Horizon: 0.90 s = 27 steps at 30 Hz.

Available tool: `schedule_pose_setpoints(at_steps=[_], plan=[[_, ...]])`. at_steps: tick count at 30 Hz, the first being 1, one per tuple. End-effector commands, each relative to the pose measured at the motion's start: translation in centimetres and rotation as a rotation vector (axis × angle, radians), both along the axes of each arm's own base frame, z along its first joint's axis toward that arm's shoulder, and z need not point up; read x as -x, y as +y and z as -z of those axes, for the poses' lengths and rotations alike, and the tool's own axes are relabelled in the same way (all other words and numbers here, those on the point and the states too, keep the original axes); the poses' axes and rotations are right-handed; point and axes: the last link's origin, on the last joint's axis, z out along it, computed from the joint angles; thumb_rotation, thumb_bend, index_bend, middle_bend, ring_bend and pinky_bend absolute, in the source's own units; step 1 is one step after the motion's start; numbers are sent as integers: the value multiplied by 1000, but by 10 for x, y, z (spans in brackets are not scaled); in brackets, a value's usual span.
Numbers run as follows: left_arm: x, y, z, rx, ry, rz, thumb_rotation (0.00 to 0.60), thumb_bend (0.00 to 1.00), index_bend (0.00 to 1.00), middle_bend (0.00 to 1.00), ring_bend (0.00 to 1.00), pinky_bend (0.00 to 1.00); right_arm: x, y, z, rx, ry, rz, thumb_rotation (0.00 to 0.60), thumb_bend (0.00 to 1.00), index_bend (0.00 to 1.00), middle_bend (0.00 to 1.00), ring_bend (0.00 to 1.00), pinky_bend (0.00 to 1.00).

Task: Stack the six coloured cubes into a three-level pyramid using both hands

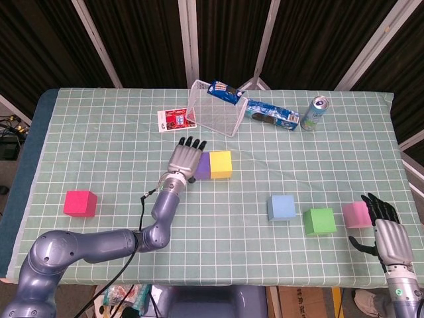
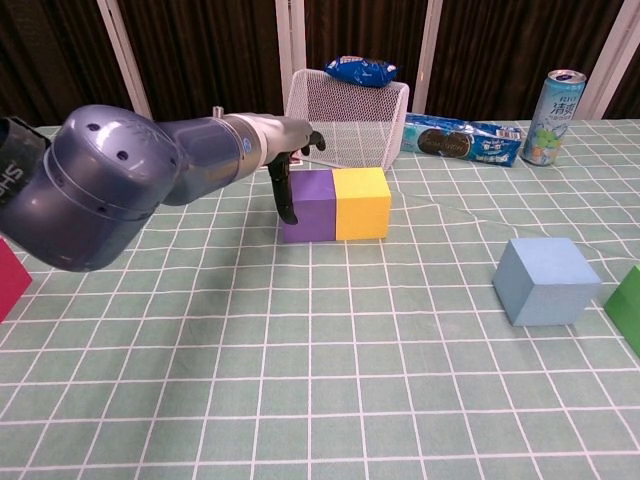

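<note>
Nearest the robot, at the table's front right corner, the right hand (image 1: 386, 232) hangs palm down with its dark fingers spread and nothing in them; its wrist runs off the bottom edge of the head view, and the chest view does not show it at all. Just left of its fingers sits the pink cube (image 1: 356, 214), with the green cube (image 1: 319, 220) beside it and the light blue cube (image 1: 282, 208) next along. In the chest view only a sliver of the green cube shows at the right edge.

Far off on the left sits the magenta cube (image 1: 80, 203), cropped to a corner in the chest view.

Toward mid-table, the purple cube (image 2: 308, 205) and yellow cube (image 2: 361, 202) stand side by side, faces touching. The left hand (image 1: 185, 159) hovers over the purple cube's left edge, hiding much of it from above; its fingers reach forward, loosely apart, one dark finger pointing down along the cube's left face. Whether it touches cannot be told.

At the back are a tipped wire basket (image 1: 213, 116), a snack packet (image 2: 361, 70) on top of it, a biscuit pack (image 1: 271, 115), a can (image 1: 313, 112) and a small card (image 1: 175, 120).
</note>
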Motion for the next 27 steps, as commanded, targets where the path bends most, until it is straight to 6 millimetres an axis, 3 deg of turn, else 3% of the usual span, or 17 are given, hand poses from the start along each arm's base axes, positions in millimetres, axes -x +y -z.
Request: schedule_pose_setpoints(at_steps=[1, 18, 27], plan=[[5, 1, -10, -23, 0, -8, 600, 132, 0, 65, 3, 70, 0, 0, 0, -1, -1, 0, 600, 243, 0, 0, 0, 0], [35, -2, -48, -94, 49, -53, 600, 138, 0, 55, 0, 69, -2, 1, 2, -5, -8, -3, 600, 243, 0, 0, 0, 0], [39, 3, -49, -132, 50, -54, 600, 263, 0, 55, 0, 69, -3, 0, 3, -4, -14, -3, 600, 242, 0, 0, 0, 0]])
